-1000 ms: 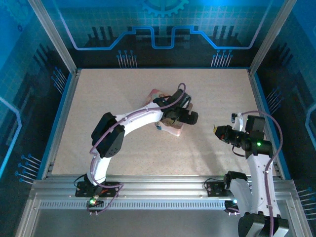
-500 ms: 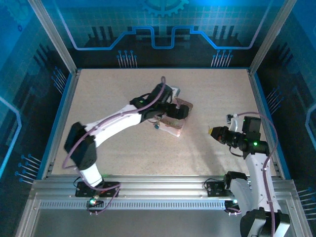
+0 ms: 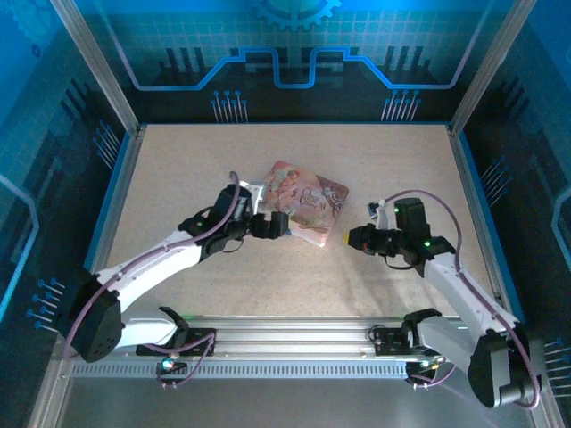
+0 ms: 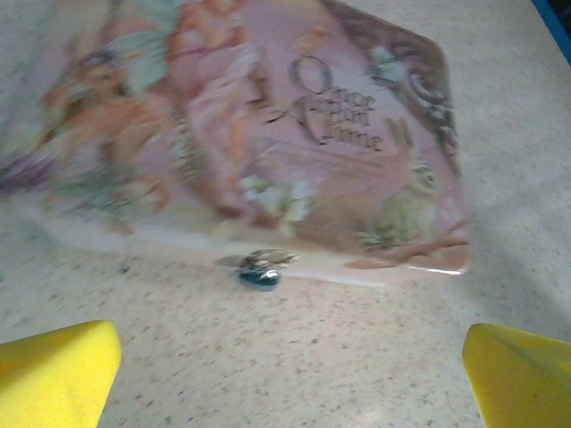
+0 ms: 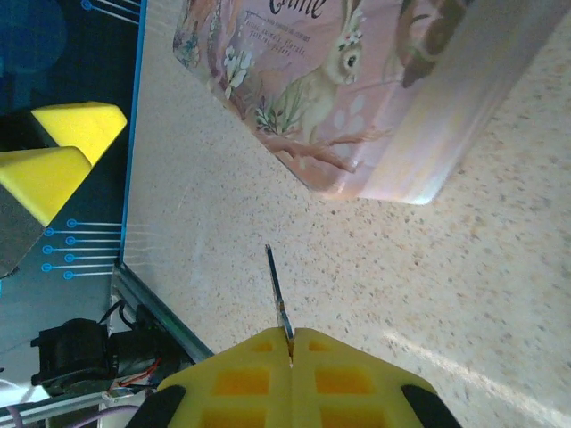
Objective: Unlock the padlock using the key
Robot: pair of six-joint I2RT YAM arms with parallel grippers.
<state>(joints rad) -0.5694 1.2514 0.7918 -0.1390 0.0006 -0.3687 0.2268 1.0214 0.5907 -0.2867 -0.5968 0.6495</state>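
Progress: early stage. Key (image 5: 278, 299) pinched between the fully closed fingers of the right gripper (image 5: 292, 343), blade pointing toward the pink tin (image 5: 357, 89), not yet near the lock. Padlock (image 4: 260, 270) lies on the table (image 4: 357, 357) against the tin's near wall, unheld. Left gripper (image 4: 287, 370) hangs just before it, jaws spread wide, empty. Outstanding, I'd judge: steady lock, insert key, turn. Tin: lid shut, contents unseen; whether the shackle fastens it is too small to tell.

The tiny, dark bluish padlock (image 4: 260, 269), apparently lying flat, sits ahead of the left gripper (image 4: 290, 370). The thin silvery key (image 5: 277, 290) juts out, pinched by the right gripper (image 5: 292, 343).
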